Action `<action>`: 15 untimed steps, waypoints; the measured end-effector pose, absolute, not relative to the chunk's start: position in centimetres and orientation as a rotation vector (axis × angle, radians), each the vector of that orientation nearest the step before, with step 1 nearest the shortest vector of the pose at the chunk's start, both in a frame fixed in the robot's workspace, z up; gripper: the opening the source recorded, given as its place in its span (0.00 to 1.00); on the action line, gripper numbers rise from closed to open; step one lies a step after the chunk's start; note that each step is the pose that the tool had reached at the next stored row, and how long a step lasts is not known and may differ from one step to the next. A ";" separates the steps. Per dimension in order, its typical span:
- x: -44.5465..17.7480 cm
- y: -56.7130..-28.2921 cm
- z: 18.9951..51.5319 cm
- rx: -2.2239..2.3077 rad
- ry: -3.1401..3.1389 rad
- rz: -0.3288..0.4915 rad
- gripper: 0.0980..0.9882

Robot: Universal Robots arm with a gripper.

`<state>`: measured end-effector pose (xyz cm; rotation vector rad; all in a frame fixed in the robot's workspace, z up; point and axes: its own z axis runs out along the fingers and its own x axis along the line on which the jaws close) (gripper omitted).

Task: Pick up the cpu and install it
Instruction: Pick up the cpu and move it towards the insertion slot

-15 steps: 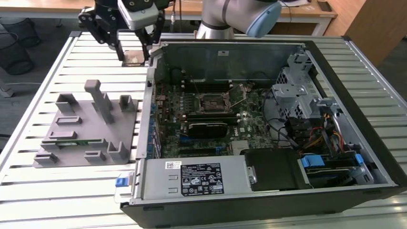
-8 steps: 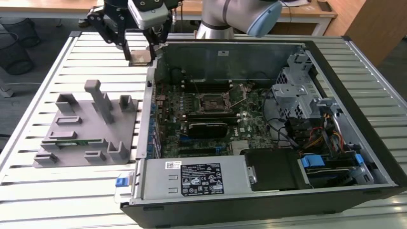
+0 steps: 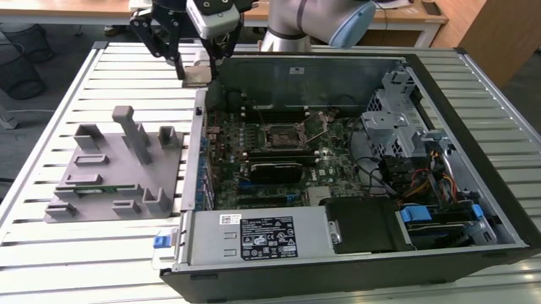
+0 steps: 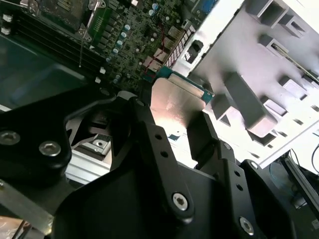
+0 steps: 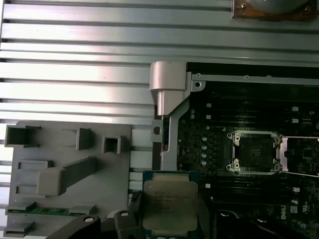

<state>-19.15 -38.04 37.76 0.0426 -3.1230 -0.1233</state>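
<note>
Silver-grey on top with a green edge, the cpu (image 3: 199,75) is clamped flat between the black fingers (image 4: 149,130) of the gripper (image 3: 199,70), which is set wide on two opposite sides of the chip. Seen from the exterior view, the chip hangs in the air above the slatted metal table (image 3: 127,82), just outside the far corner of the open computer case (image 3: 473,158) on the exterior view's left. Inside the case, the motherboard (image 3: 338,168) lies face up. Its square socket (image 3: 283,134) sits near the board's middle, well apart from the chip. A grey moulded holder (image 3: 118,164) rests on the table beside the case. A green memory stick (image 3: 101,188) lies in one of its slots.
</note>
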 end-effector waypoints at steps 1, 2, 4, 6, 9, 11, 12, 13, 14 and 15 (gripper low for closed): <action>-18.9 -38.0 37.8 0.043 -3.123 -0.123 0.48; -18.7 -38.0 37.8 0.042 -3.123 -0.123 0.48; -18.2 -38.0 37.8 0.042 -3.123 -0.123 0.48; -17.8 -38.0 37.8 0.043 -3.123 -0.123 0.48; -17.0 -38.0 37.8 0.043 -3.123 -0.123 0.48; -16.5 -38.0 37.8 0.042 -3.123 -0.123 0.48; -16.3 -38.0 37.8 0.043 -3.123 -0.123 0.48; -16.0 -38.0 37.8 0.043 -3.123 -0.123 0.48; -15.8 -38.0 37.8 0.043 -3.123 -0.123 0.48; -15.6 -38.0 37.8 0.043 -3.123 -0.123 0.48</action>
